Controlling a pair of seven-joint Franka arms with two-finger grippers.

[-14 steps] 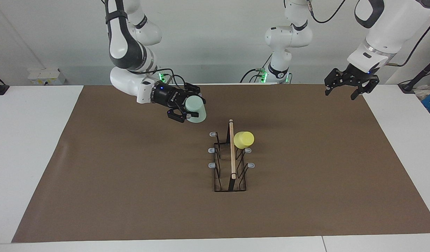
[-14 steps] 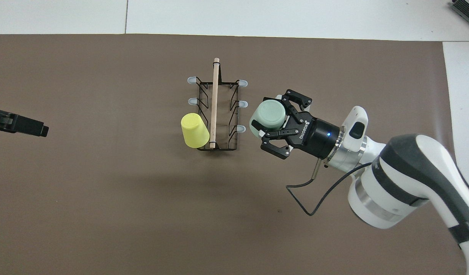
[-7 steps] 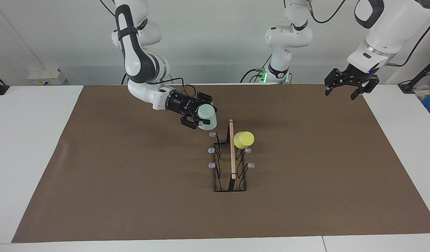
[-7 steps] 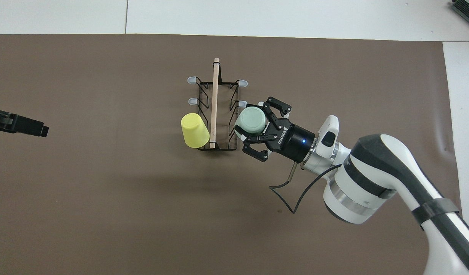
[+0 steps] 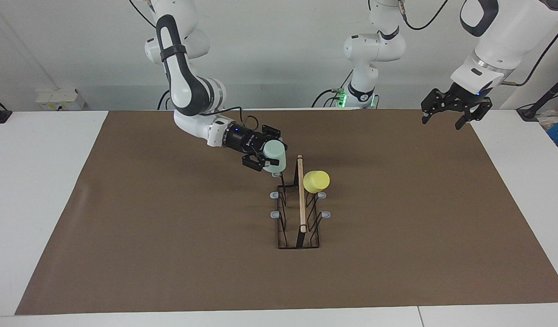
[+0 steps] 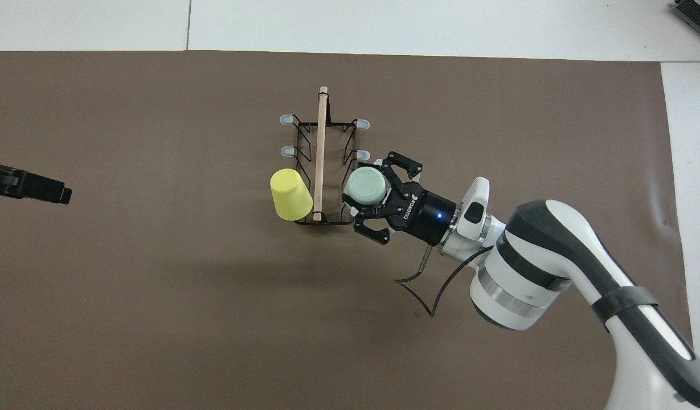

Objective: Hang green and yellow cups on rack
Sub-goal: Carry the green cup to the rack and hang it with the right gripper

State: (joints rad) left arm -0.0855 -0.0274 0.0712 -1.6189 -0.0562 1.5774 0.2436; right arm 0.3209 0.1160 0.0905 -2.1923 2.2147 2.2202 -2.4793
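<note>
- Right gripper (image 5: pixel 266 156), centre of the facing view, clamped on mint green cup (image 5: pixel 274 155) over a rack (image 5: pixel 300 200) peg.
- Yellow cup (image 5: pixel 316 180) already hung.
- Left gripper (image 5: pixel 451 109), upper right, waiting wide open.
- Risk: missing the peg, dropping the cup, nudging the rack.

A pale mint green cup (image 5: pixel 274 156) and a bright yellow cup (image 5: pixel 316 180) stand out against the plain brown mat (image 5: pixel 170 236), which lies on a white table (image 5: pixel 38 181). The rack (image 5: pixel 298 213) is black wire with a light wooden top bar (image 5: pixel 301 195) and grey-tipped pegs (image 5: pixel 274 214). Both arms are white with dark grey bands, and the right gripper (image 5: pixel 260 154) and the left gripper (image 5: pixel 444 119) are black.
</note>
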